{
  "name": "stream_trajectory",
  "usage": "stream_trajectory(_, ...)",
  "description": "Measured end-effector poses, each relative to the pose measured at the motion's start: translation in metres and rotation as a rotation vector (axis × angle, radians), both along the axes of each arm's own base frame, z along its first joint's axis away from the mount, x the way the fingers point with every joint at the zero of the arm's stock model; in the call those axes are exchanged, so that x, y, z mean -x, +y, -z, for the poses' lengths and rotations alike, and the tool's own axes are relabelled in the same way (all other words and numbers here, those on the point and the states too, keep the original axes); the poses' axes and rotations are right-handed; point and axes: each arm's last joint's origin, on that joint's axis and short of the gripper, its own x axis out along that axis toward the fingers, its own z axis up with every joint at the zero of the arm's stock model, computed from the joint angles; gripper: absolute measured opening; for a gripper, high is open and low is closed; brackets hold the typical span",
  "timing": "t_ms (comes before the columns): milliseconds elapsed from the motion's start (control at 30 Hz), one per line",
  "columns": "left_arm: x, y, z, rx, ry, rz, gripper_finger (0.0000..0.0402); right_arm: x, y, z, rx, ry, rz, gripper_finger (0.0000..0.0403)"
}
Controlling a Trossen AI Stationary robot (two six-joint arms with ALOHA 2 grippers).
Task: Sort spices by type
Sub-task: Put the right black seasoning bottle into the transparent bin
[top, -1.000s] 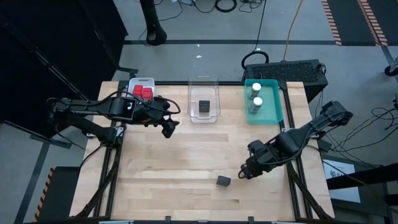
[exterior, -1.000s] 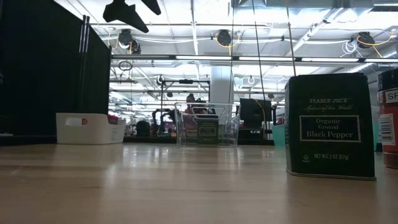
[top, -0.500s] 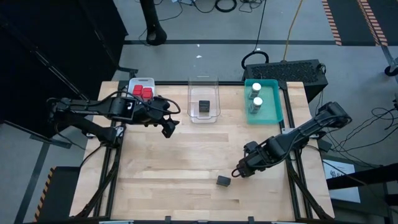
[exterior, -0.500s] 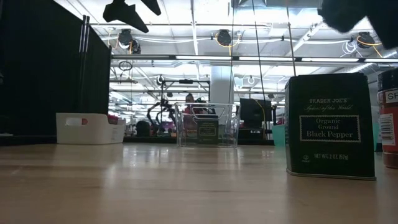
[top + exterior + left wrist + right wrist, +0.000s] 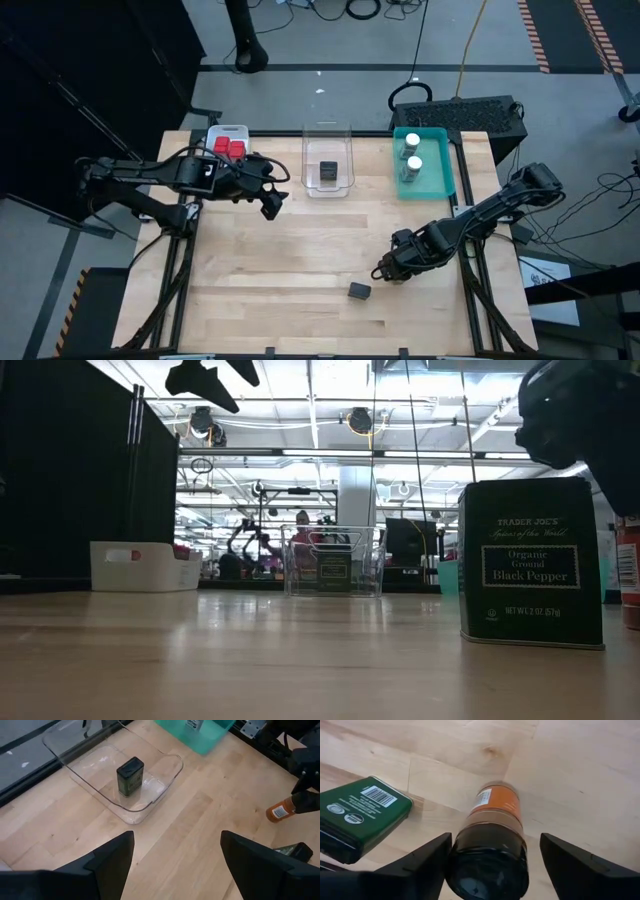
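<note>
The right end effector (image 5: pixel 487 857) hangs low over the near right part of the counter (image 5: pixel 300 250) with its fingers spread wide on either side of an orange-brown jar with a dark cap (image 5: pixel 492 840); the fingers stand clear of the jar's sides, so nothing is held yet. The jar sits between them cap toward the wrist, which reads as an approach lined up for closing on it. Just beside the jar lies a dark green pepper tin (image 5: pixel 362 815), standing upright in the low view (image 5: pixel 530 560) with its label facing forward; it is the one dark tin not yet sorted, well apart from the trays. The left end effector (image 5: pixel 270 205) waits above the far left of the counter, fingers wide apart and empty, pointed toward the middle tray. Along the far edge the sorting is mostly done, each kind kept to its own tray: the white tray (image 5: pixel 222 133) holds the two red tins (image 5: pixel 229 150), the clear tray (image 5: pixel 165 767) holds one dark tin (image 5: pixel 130 776) upright near its centre, and the teal tray (image 5: pixel 445 175) holds the two white-capped jars (image 5: pixel 410 150). By this layout the loose pepper tin likely belongs in the clear tray beside its match; where the orange jar should go I cannot tell.
</note>
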Motion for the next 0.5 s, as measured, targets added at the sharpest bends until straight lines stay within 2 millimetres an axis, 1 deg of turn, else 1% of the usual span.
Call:
stream_trajectory(67, 0.0001, 0.0003, -0.0001, -0.007, 0.000, -0.007, 0.0302, -0.0009, 0.0003, -0.0001, -0.001, -0.012, -0.004, 0.0263)
stream_trajectory(233, 0.0001, 0.0008, -0.0002, -0.019, -0.001, -0.018, 0.0302, -0.0028, 0.0013, -0.0010, -0.014, -0.032, 0.004, 0.0190)
stream_trajectory(267, 0.0001, 0.0008, -0.0003, -0.020, -0.002, -0.019, 0.0302, -0.0033, 0.0017, -0.0013, -0.020, -0.037, 0.004, 0.0183)
stream_trajectory(433, 0.0001, 0.0009, -0.0003, -0.023, -0.001, -0.017, 0.0302, -0.0040, 0.0009, -0.0036, -0.020, -0.061, 0.008, 0.0182)
stream_trajectory(500, -0.0005, 0.0006, -0.0007, -0.030, -0.001, 0.004, 0.0302, -0.0038, -0.0028, -0.0094, -0.005, -0.083, 0.009, 0.0182)
